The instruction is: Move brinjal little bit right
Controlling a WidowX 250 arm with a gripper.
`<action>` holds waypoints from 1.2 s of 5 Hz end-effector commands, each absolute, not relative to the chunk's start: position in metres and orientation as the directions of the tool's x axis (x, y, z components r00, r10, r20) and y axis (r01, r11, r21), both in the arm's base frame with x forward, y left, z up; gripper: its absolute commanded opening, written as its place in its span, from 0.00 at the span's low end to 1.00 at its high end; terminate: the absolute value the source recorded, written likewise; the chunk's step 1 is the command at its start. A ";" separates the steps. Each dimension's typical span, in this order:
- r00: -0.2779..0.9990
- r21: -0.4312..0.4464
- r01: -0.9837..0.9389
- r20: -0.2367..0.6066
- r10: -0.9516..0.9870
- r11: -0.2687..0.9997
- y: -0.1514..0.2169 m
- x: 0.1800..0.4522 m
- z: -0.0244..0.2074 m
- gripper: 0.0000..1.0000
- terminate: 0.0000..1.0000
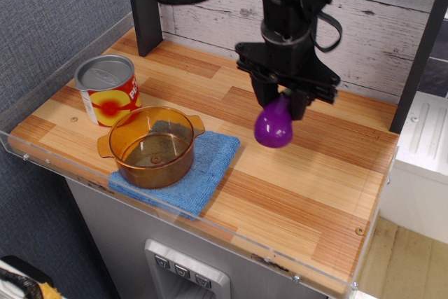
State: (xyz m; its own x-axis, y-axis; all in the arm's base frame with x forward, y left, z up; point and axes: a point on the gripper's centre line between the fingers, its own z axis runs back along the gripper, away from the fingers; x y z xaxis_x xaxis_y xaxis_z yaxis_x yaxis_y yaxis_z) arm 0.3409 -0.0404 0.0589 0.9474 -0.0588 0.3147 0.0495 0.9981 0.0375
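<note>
The brinjal (274, 126) is a glossy purple pear-shaped toy. It hangs with its fat end down, held by its top in my black gripper (282, 105). The gripper is shut on it, over the middle of the wooden table (315, 166), to the right of the blue cloth. Its stem cap is hidden between the fingers. Its bottom hangs above the wood.
An amber glass pot (152, 145) sits on a blue cloth (210, 166) at the front left. A red-and-yellow can (108, 90) stands behind it. A black post (145, 6) stands at the back left, a plank wall behind. A clear rim edges the table's front.
</note>
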 end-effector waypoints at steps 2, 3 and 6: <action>0.938 0.024 0.073 0.339 -0.077 0.997 -0.059 0.334 0.037 0.00 0.00; 0.942 0.010 0.069 0.329 -0.069 0.998 -0.061 0.335 0.030 0.00 0.00; 0.922 0.014 0.061 0.383 -0.062 0.998 -0.060 0.336 0.040 1.00 0.00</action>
State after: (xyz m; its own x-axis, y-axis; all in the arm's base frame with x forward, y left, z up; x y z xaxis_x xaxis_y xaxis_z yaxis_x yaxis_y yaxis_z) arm 0.3371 -0.0599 0.0202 0.9445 -0.0579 0.3234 0.0545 0.9983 0.0196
